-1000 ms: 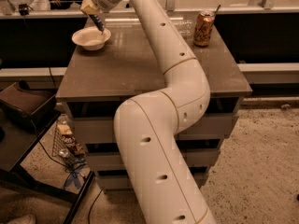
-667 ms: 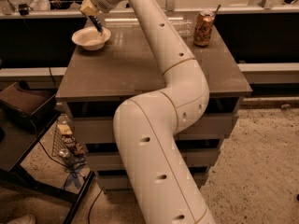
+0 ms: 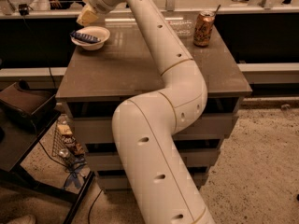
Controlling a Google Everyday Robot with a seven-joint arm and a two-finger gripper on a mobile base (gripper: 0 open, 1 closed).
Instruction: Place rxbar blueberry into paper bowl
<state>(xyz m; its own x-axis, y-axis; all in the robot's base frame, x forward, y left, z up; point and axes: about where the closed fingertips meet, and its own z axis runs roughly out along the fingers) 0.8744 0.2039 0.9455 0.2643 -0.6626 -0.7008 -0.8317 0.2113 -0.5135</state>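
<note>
Pincer at upper left of frame, on the end of the white jointed arm, hovering just above the far-left rim of the small round off-white paper bowl. Apart from bowl and bar, as far as visible. Wide or narrow: cannot tell from this angle.

Small flat dark-blue-wrapped rxbar blueberry down inside the bowl, lying roughly flat across it, left end near the left rim, directly under the pincer.

Bowl at the far-left corner of the brown rectangular worktop. Orange drink can with a straw, upright at the far-right side of the worktop, well apart from the bowl. Possibly a clear plastic item just left of the can; hard to make out.

Arm rising from bottom centre, bending mid-frame, crossing the worktop diagonally toward upper left. Speckled floor at lower right.
</note>
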